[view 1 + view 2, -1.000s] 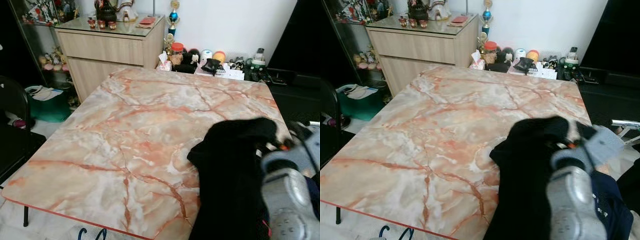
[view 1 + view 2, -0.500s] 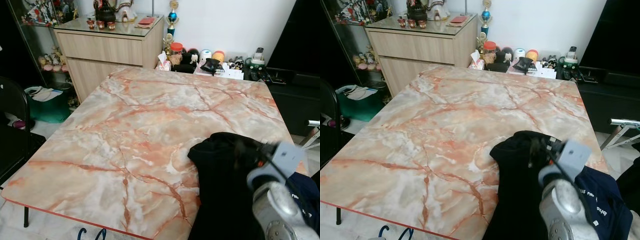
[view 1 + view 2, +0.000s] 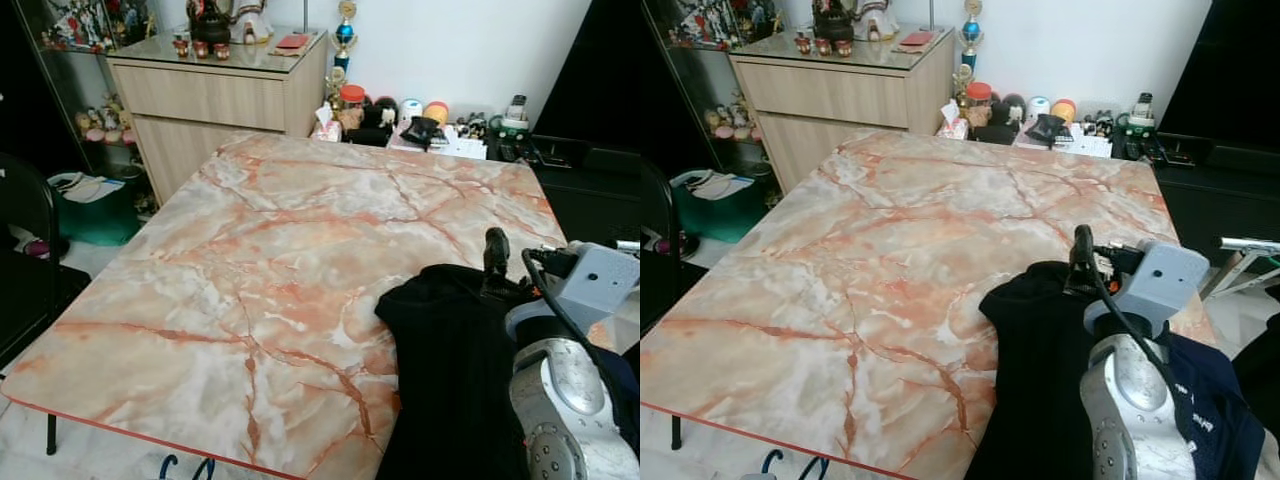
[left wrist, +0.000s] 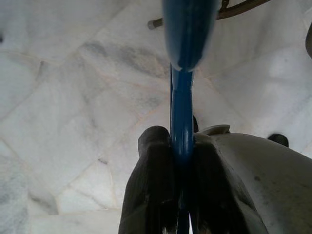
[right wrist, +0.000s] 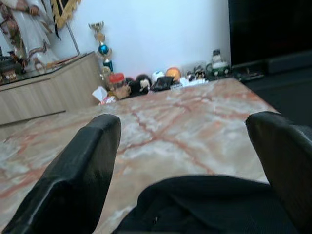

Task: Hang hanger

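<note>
Far to the left of our working pincer we see a dark chair and a green bin on the floor, and beyond them a wooden cabinet topped with small figurines. Down under the near table edge our left gripper hangs over pale floor tiles, its fingers clenched on the blue hanger, whose shaft runs up between them; two blue curves of the hanger peek out below the table edge in the head view. The marble table spreads bare between that arm and the other. At the table's right near corner lies a black garment, draped over the edge, with a dark blue garment just beside it on the right. Our right gripper hovers just above the black garment's far edge, fingers spread wide apart and holding nothing. Ahead of it, past the open tabletop, a row of jars and toys stands against the white wall.
</note>
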Available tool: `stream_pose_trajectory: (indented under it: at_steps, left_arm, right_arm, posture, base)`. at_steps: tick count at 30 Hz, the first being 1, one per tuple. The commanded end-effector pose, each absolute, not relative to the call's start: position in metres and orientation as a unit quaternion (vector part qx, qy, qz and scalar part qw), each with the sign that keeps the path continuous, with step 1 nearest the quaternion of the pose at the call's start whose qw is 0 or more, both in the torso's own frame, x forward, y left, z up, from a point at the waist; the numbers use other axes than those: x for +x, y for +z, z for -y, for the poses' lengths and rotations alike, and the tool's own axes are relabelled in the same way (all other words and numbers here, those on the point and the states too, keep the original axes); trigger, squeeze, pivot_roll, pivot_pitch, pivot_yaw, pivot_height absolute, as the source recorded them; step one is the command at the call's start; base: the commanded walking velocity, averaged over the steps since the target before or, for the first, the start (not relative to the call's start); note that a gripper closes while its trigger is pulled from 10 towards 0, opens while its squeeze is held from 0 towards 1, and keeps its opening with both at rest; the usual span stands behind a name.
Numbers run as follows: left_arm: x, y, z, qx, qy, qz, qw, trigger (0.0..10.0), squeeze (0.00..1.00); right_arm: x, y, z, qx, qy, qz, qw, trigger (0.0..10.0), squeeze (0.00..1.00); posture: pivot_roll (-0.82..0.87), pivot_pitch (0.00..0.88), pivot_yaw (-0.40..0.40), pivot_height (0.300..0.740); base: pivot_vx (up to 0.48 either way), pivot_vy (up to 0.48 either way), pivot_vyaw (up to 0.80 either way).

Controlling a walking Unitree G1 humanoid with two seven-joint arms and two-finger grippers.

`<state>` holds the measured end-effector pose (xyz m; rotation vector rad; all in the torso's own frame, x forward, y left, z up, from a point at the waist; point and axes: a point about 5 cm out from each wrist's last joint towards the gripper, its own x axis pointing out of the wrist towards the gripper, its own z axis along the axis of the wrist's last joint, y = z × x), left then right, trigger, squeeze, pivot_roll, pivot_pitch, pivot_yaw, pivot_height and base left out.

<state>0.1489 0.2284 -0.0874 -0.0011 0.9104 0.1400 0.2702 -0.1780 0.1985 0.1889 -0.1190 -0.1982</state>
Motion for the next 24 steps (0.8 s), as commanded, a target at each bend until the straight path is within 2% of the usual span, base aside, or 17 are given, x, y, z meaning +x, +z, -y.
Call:
stream_pose_trajectory:
  at_steps: [1,12,24]
  left_arm:
    - [0.1497,-0.0874,-0.2265,0.0,0.066,-0.436,0.897,10.0,0.0]
    - [0.1518,-0.0875,-0.2217,0.001,0.06,-0.434,0.899,10.0,0.0]
    - [0.1471,-0.0894,-0.2216,0.003,0.058,-0.441,0.896,10.0,0.0]
  right_arm:
    - [0.2704,0.201,0.1824,0.093,-0.105,0.068,0.988,10.0,0.0]
    - [0.273,0.201,0.18,0.094,-0.1,0.073,0.988,10.0,0.0]
    - [0.2766,0.2045,0.1762,0.083,-0.081,0.087,0.989,10.0,0.0]
  posture:
    - [-0.01,0.047,-0.023,0.74]
    - [-0.01,0.051,-0.025,0.74]
    - [0.0,0.053,-0.022,0.74]
  base:
    - [0.0,-0.48,-0.77]
    - [0.0,-0.48,-0.74]
    - [0.0,-0.48,0.0]
